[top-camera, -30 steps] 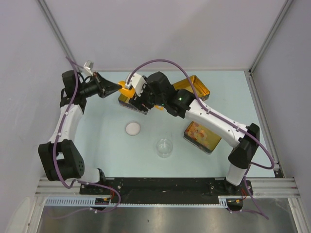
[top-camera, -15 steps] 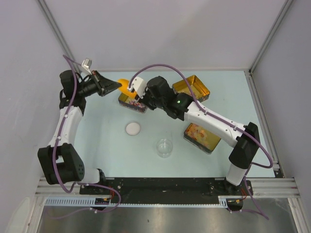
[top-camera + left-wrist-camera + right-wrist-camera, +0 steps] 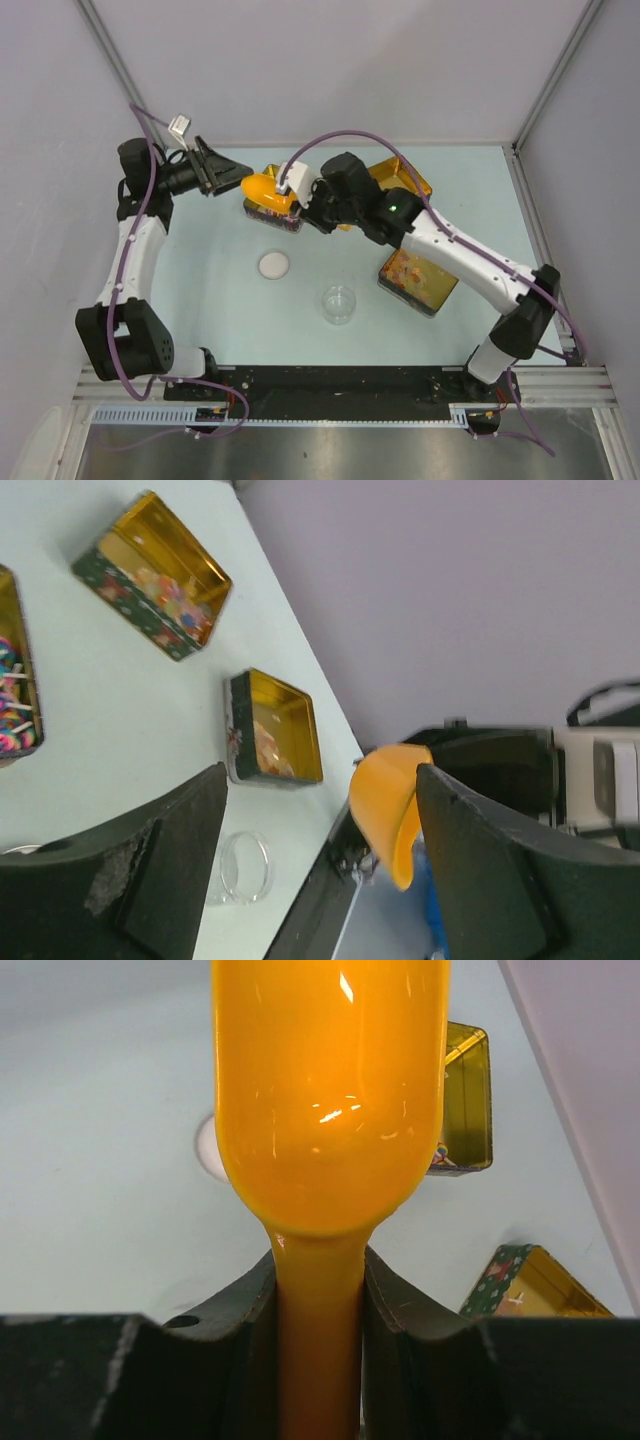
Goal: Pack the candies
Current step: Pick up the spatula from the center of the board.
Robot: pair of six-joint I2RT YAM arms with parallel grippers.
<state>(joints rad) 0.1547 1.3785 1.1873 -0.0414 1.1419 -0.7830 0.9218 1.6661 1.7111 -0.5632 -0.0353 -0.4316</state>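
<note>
The orange scoop (image 3: 262, 187) hangs over the back-left tin (image 3: 270, 213), which holds multicoloured candies (image 3: 10, 708). My right gripper (image 3: 300, 203) is shut on the scoop's handle (image 3: 318, 1350); the underside of the bowl (image 3: 330, 1100) fills the right wrist view. My left gripper (image 3: 218, 172) stands open just left of the bowl. In the left wrist view the scoop (image 3: 388, 808) shows next to the right finger (image 3: 480, 870) and the jaws grip nothing. More candies (image 3: 412, 272) lie in the right tin (image 3: 436, 297).
A gold tin (image 3: 405, 180) stands at the back behind my right arm. A small white lid (image 3: 274, 264) and a clear round cup (image 3: 339, 303) lie on the pale table nearer the bases. Grey walls close in the sides and back.
My left gripper has opened and let go of the scoop. My right gripper has shut on the scoop's handle and now holds it alone.
</note>
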